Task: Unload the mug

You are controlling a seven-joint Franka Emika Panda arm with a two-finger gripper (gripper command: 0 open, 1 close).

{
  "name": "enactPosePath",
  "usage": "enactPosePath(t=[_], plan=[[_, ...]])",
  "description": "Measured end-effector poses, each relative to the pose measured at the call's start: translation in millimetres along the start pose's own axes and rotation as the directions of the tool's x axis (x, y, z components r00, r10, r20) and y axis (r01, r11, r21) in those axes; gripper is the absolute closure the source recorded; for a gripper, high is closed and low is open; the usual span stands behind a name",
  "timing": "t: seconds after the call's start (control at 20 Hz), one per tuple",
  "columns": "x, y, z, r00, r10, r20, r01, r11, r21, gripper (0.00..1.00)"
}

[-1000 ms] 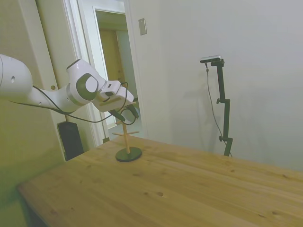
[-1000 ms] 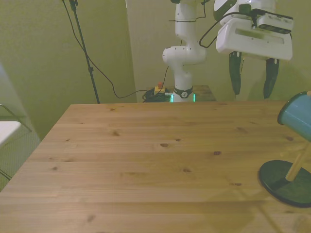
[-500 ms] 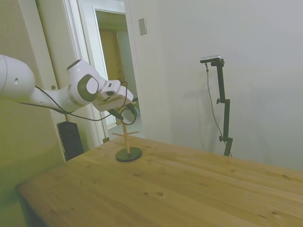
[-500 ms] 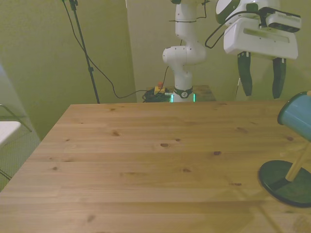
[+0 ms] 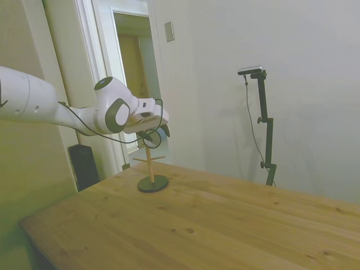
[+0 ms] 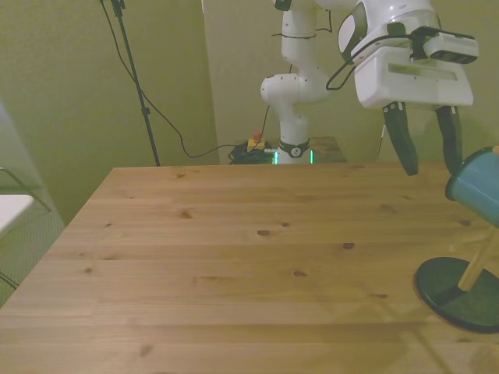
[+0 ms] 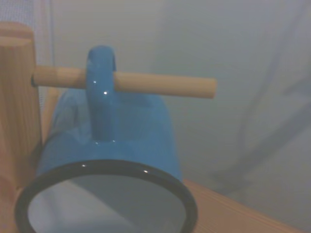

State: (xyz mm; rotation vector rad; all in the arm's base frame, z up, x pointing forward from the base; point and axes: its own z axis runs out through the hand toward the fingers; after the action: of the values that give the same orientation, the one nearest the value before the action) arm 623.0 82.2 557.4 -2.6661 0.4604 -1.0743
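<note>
**Mug hangs on its peg as the open gripper draws level**

The blue enamel mug [image 7: 109, 145] hangs by its handle [image 7: 100, 92] on a wooden peg [image 7: 160, 85] of the peg stand [image 6: 456, 292], so it tilts sideways and must slide off the free peg end. The gripper [image 6: 427, 148] hangs with its jaws spread and empty. In the front view the mug [image 6: 474, 187] sits just beside the nearer finger, toward that view's right, not yet between the jaws.

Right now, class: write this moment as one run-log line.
stage: approach | gripper: open, beside mug, not touching | mug: hanging by handle on peg of stand | unloaded: no
</note>
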Motion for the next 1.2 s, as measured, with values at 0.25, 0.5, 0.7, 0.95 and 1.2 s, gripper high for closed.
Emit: enactPosePath(t=[0.25, 0.5, 0.7, 0.95, 1.2], plan=[[4.5, -2.1, 10.3, 0.999, -0.052, -0.013, 0.052, 0.997, 0.056, 0.00], [17.2, -1.4, 26.0, 0.999, -0.053, -0.009, 0.054, 0.994, 0.091, 0.00], [29.5, -2.2, 33.9, 0.998, -0.055, 0.034, 0.051, 0.993, 0.107, 0.00], [35.9, -4.8, 41.8, 0.994, -0.070, 0.089, 0.059, 0.991, 0.117, 1.00], [39.1, -6.1, 46.0, 0.992, -0.086, 0.094, 0.074, 0.990, 0.121, 1.00]])
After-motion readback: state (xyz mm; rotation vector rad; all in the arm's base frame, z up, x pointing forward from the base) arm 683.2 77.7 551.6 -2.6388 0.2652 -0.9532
